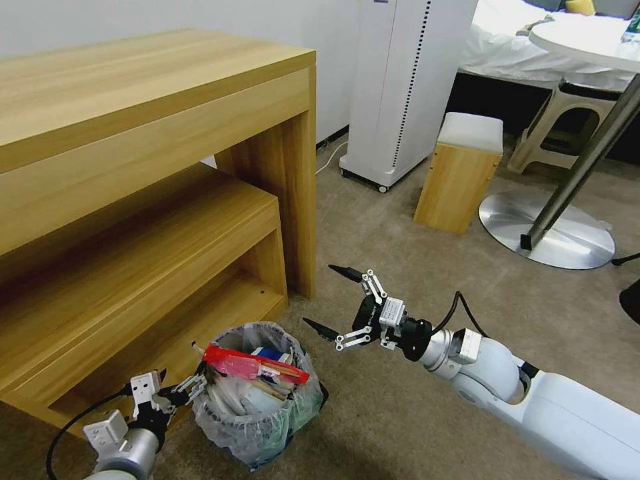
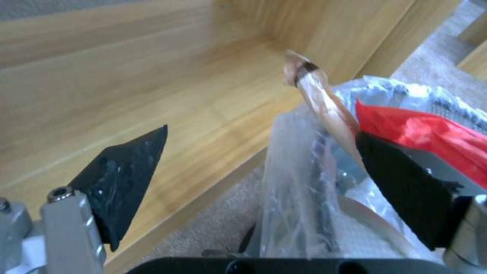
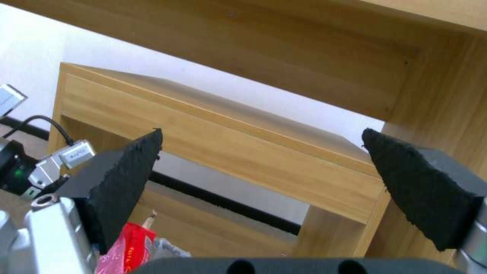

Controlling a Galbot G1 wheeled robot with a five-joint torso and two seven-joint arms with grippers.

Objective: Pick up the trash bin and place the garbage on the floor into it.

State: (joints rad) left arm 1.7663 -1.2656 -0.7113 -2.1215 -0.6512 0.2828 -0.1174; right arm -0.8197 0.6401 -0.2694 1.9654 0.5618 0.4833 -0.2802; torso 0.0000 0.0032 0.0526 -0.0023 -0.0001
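Observation:
The trash bin stands on the carpet in front of the low wooden shelf, its clear liner bulging over the rim. It holds garbage: a red wrapper lies across the top and a wooden stick pokes up at the rim. My left gripper is open at the bin's left rim. In the left wrist view the left gripper straddles the liner, with the stick and the red wrapper close by. My right gripper hovers open and holds nothing, above and right of the bin; the right gripper faces the desk.
A tall wooden desk with a lower shelf unit under it fills the left. Behind stand a white air purifier, a wooden stool, a round table's metal base and a beige plastic stool. Open carpet lies to the right.

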